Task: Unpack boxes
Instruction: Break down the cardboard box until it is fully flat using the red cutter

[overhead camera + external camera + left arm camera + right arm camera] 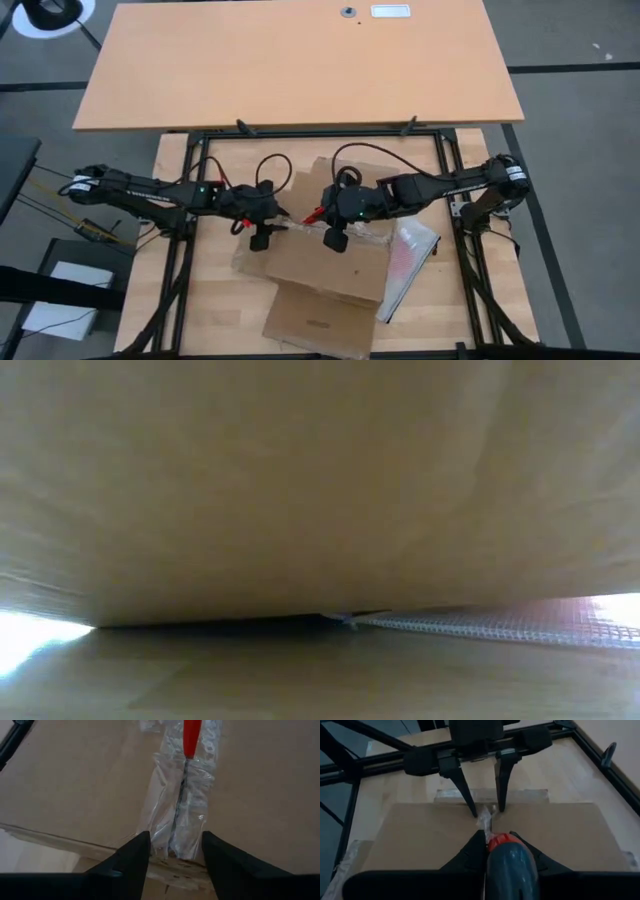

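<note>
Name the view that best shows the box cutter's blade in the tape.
The left wrist view: the box cutter shows its thin blade running down the clear tape ahead of the left claw. The right wrist view shows mostly its handle, the high view only a red speck, the low view nothing.

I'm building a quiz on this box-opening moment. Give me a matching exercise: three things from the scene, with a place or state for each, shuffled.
1. brown cardboard shipping carton
2. red-handled box cutter
3. left pincer

a. held in the right pincer, blade in the tape seam
b. open, fingertips either side of the crumpled clear tape
c. lying closed on the wooden table

Pairs: 1-c, 2-a, 3-b
</note>
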`<state>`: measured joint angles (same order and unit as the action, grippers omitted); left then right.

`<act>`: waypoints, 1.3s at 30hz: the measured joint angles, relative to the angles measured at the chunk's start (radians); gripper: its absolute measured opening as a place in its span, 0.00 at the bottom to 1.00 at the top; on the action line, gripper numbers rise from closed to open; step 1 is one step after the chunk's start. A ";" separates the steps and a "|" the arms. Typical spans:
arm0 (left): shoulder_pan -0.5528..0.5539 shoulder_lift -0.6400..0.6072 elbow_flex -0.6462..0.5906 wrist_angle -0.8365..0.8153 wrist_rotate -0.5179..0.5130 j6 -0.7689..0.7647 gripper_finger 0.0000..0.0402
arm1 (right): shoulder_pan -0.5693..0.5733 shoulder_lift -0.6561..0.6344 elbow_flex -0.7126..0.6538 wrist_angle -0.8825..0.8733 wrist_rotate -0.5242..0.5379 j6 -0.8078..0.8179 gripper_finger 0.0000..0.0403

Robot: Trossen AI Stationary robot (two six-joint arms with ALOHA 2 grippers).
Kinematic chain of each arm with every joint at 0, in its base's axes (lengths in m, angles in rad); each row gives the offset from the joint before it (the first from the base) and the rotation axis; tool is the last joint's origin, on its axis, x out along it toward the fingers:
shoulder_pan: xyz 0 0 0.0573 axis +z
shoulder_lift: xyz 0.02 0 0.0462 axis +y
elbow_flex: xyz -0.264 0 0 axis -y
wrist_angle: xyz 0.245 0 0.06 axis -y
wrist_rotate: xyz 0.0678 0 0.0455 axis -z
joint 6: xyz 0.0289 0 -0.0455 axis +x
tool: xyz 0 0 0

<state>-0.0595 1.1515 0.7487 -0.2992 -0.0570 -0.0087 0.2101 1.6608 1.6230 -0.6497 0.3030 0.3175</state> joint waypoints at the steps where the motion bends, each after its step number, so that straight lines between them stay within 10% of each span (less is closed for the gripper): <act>1: 0.001 0.000 0.001 -0.003 0.003 -0.002 0.48 | 0.005 0.000 0.001 -0.009 -0.002 0.001 0.14; 28: 0.010 0.001 0.003 -0.034 -0.009 -0.027 0.48 | 0.203 -0.179 0.100 -0.739 0.000 0.300 0.14; 39: 0.015 0.003 0.003 -0.034 -0.010 -0.039 0.48 | 0.228 -0.251 0.114 -0.742 0.030 0.370 0.14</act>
<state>-0.0441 1.1542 0.7513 -0.3337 -0.0669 -0.0476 0.4377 1.4093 1.7371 -1.3918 0.3332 0.6880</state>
